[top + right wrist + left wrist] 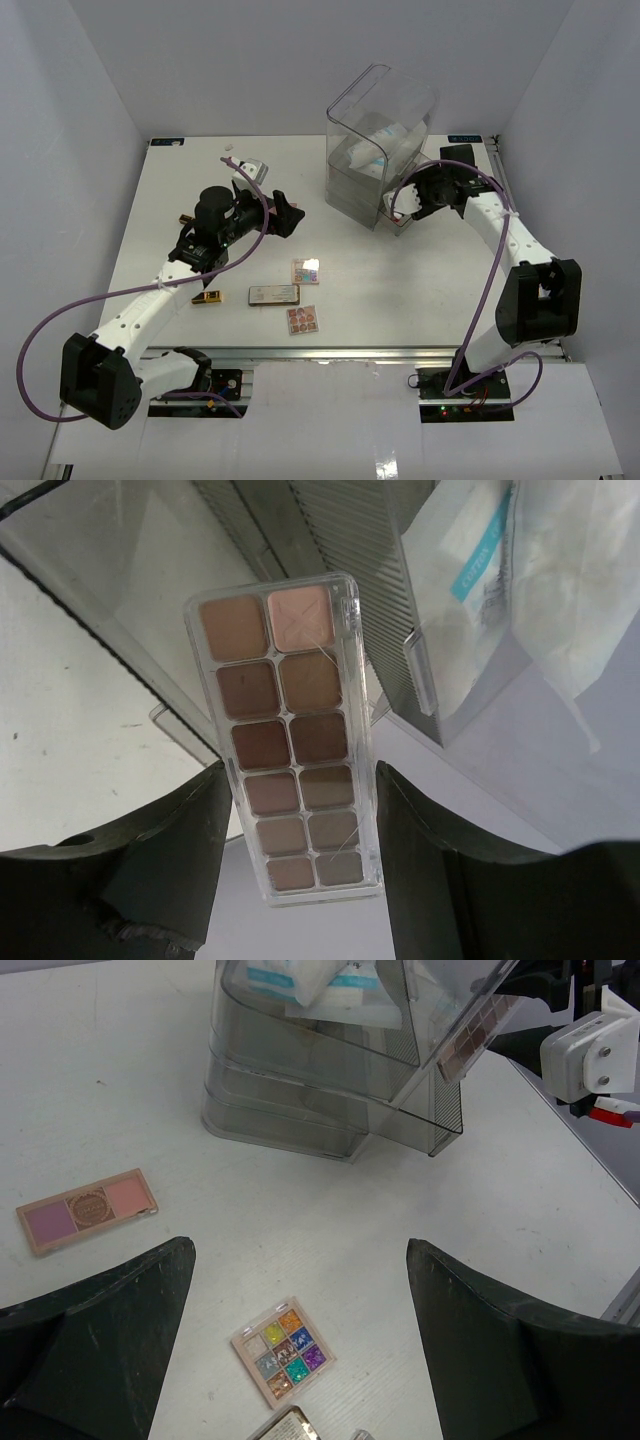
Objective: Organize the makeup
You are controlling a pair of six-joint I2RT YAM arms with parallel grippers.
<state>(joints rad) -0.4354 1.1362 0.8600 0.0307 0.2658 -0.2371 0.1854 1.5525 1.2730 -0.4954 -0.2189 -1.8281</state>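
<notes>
Currently the right gripper [305, 778] clamps the 12-pan palette [285, 710], long axis aimed into the drawer box [385, 110] ahead. Left gripper [300, 1255]: apart, empty.

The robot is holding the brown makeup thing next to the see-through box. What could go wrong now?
1. The right gripper pinches the clear-cased palette of brown eyeshadow pans only near one end, so it might tilt or slip out.
2. The palette's free end is close to the tall clear plastic drawer box. It could knock against an edge instead of sliding in.
</notes>
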